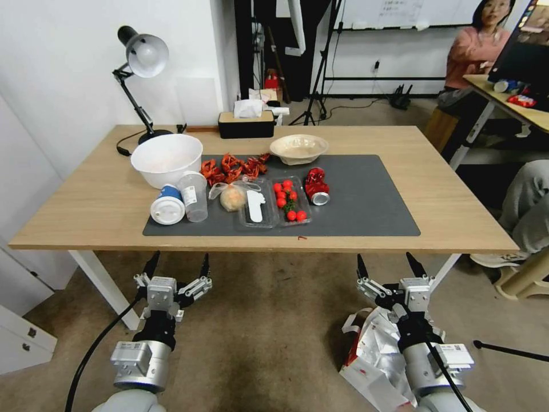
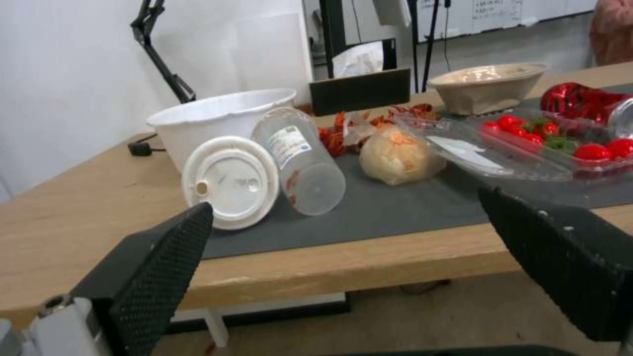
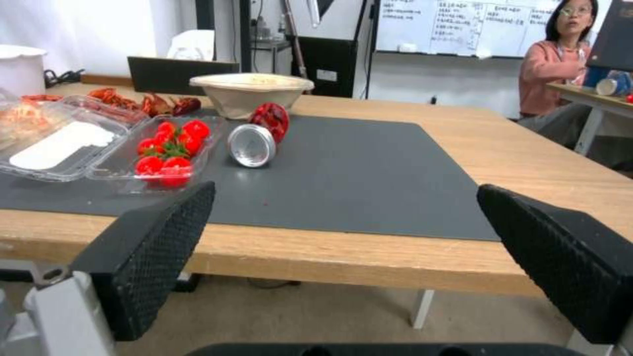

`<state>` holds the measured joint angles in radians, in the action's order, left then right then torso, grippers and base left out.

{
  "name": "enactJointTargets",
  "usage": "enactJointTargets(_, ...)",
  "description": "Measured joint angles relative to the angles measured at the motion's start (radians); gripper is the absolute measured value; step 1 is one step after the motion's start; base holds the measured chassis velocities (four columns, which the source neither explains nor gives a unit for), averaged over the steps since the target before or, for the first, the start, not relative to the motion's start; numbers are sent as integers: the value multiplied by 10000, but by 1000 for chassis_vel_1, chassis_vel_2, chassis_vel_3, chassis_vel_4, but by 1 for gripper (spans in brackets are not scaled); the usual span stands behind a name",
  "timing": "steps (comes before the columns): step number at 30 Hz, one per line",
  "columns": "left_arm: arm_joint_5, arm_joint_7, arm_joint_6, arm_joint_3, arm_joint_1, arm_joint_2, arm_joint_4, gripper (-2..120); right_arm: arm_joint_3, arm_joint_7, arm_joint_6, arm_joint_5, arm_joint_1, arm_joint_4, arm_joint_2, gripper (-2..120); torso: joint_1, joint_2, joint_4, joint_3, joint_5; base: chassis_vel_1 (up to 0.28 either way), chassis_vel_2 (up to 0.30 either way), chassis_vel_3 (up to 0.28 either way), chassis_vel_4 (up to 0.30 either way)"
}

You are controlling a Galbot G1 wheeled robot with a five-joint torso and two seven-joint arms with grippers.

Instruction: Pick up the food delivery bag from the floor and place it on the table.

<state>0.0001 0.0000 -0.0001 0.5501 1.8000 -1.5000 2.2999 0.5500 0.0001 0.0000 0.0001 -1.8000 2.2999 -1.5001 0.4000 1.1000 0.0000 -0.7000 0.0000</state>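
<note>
Both arms are held low in front of the table (image 1: 86,194), just below its near edge. The left gripper (image 1: 177,268) has its 2 fingers spread wide apart and holds nothing. The right gripper (image 1: 388,268) is also wide open and empty. In the wrist views the black ribbed fingers (image 2: 158,267) of the left gripper and those of the right gripper (image 3: 158,257) frame the edge of the table, with nothing between them.

The food delivery bag (image 1: 374,352) is on the floor (image 1: 263,337), on the robot's right side, under and beside the right arm. It looks crumpled and tilted, with the silver lining and a red side visible. The right arm hides a part of it, and I cannot tell if the arm touches it.

On and beside the dark grey mat (image 1: 366,200) stand a big white bowl (image 1: 166,159), a lying cup with white lid (image 1: 167,206), a clear plastic cup (image 1: 193,195), a clear tray with small tomatoes (image 1: 290,200), a crushed red can (image 1: 315,186) and a beige bowl (image 1: 298,147). A black desk lamp (image 1: 140,63) stands at the far left corner.
</note>
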Motion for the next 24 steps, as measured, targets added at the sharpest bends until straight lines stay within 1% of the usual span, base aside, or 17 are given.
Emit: enactJointTargets(24,0,0,0,0,0,0,0,100,0,0,0,0,1,0,0,100,-1,0,0,0,0,0,0,0,0)
